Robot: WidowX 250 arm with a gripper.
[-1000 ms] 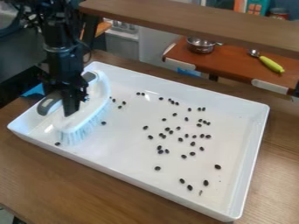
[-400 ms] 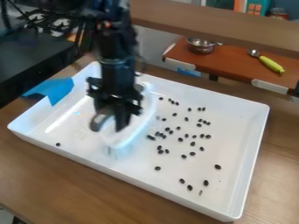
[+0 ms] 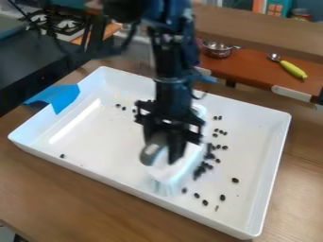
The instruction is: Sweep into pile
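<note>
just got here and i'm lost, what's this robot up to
The robot arm's gripper has a white scrub brush in a large white tray, apparently sweeping small dark beans together. A dense cluster lies along the brush's bristle side, but others are loose: some toward the tray's far side, a few near its front corner, and one off by itself on the left.
</note>
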